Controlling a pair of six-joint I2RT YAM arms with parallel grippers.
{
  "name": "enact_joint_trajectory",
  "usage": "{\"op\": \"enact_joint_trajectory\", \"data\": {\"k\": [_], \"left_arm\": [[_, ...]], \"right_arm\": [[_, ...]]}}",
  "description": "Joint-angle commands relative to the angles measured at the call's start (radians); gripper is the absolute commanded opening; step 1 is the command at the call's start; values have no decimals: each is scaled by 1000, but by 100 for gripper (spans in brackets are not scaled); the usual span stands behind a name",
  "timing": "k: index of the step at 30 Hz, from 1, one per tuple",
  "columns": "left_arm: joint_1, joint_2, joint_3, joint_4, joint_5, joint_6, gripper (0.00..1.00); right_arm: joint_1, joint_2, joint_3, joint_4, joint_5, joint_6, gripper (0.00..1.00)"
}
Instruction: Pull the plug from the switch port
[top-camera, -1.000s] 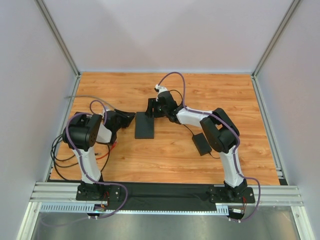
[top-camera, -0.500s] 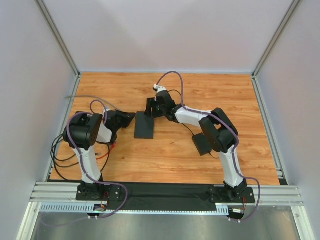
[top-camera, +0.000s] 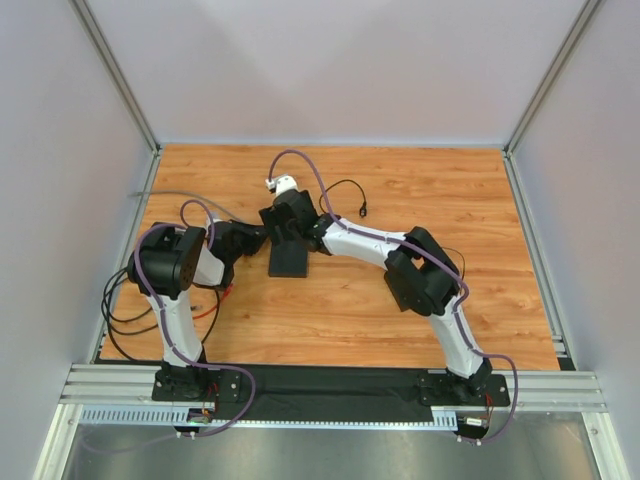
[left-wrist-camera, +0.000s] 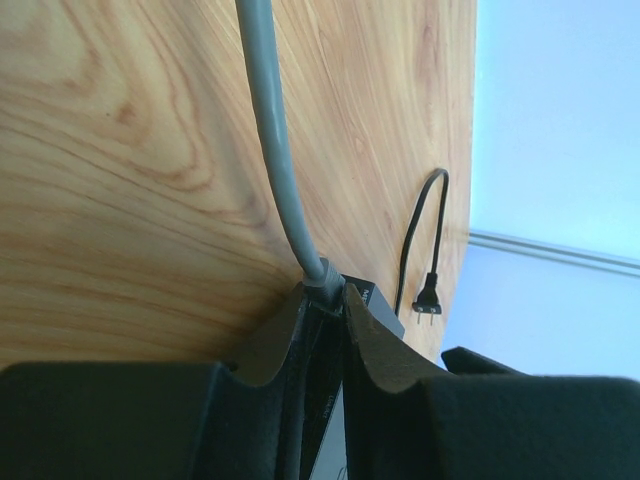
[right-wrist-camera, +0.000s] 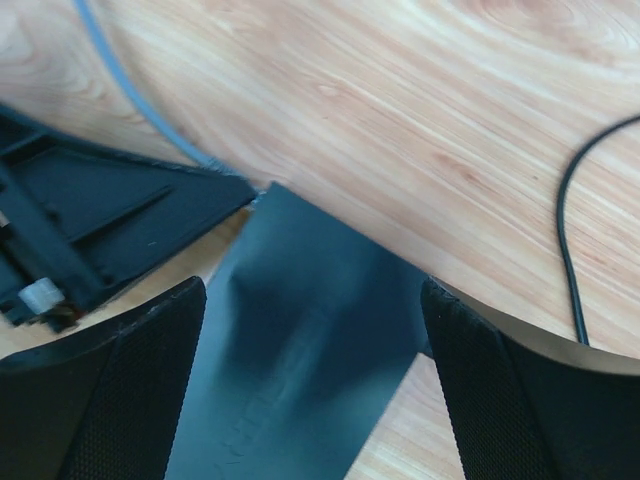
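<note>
1. From my seat at 6 o'clock, the left arm rises from the 7 o'clock corner and leans in towards the middle of the wooden table (top-camera: 450, 190).
2. The left gripper (left-wrist-camera: 323, 305) is pinched tight on the grey plug (left-wrist-camera: 322, 280). One finger presses on each side of its boot.
3. The switch (top-camera: 290, 262) lies flat just left of the table's centre, with its long sides running from 6 to 12 o'clock.
4. The grey plug sits in the switch's far-left corner, at about 10 o'clock on the box. Its grey cable (left-wrist-camera: 268, 120) trails off across the wood towards 9 o'clock.
5. The right arm sweeps in from 5 o'clock and puts the right gripper (right-wrist-camera: 312, 290) over the far end of the switch. Its fingers (right-wrist-camera: 130, 390) are spread wide, one past each long side. I cannot tell whether they touch the box.
6. Further out, at about 1 o'clock from the switch, a black lead (top-camera: 340, 187) lies loose on the wood. It ends in a two-pin plug (top-camera: 361, 211), well apart from both grippers.
</note>
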Motion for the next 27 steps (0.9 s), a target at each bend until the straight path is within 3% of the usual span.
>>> {"op": "enact_joint_trajectory", "data": {"k": [1,11,27], "left_arm": [[-10,37,-6,-56,-5,45,0],[-10,44,-1,-47,1,51,0],[-4,41,7,-58,6,60,0]], "right_arm": [[28,35,57,-18,66,-98,91],[35,85,108,-79,-18,-118,88],[9,151,191,-248,58,-46,83]]}}
